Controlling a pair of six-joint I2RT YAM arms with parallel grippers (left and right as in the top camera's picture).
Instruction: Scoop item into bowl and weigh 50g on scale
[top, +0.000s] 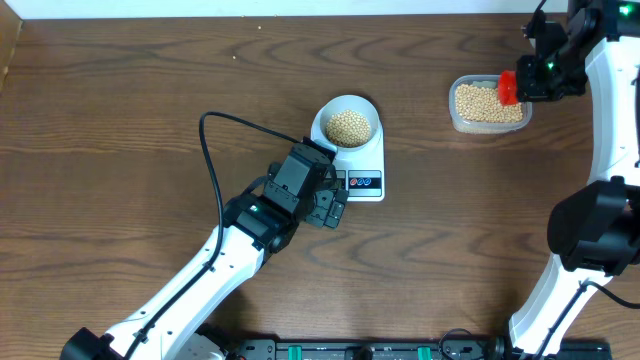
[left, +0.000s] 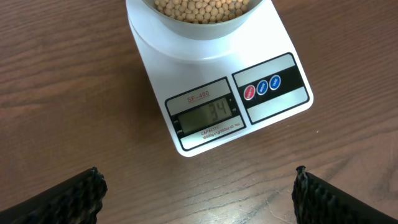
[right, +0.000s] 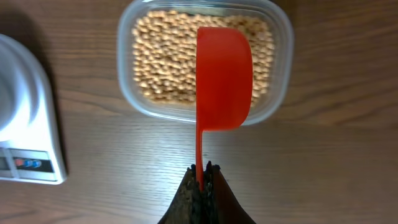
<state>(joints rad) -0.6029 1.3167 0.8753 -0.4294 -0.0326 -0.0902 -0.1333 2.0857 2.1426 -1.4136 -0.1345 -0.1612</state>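
Right wrist view: my right gripper is pressed tight on the thin handle of a red scoop, fingers pinching it at the near end. The scoop's cup reaches out over a clear plastic tub holding tan-yellow beans. To the left, well apart from the tub, a corner of the white scale shows on the brown wooden surface.

My left gripper is spread wide and holds nothing, its two dark fingertips low at either side of its wrist view. Just beyond them lies the scale, display edge nearest me. Its grey display reads 34, and red and blue buttons sit beside it on the right. On the far part of the scale stands the pale bowl, with a heap of the same beans inside. From overhead, bowl and scale sit near the middle, the tub far to the right.
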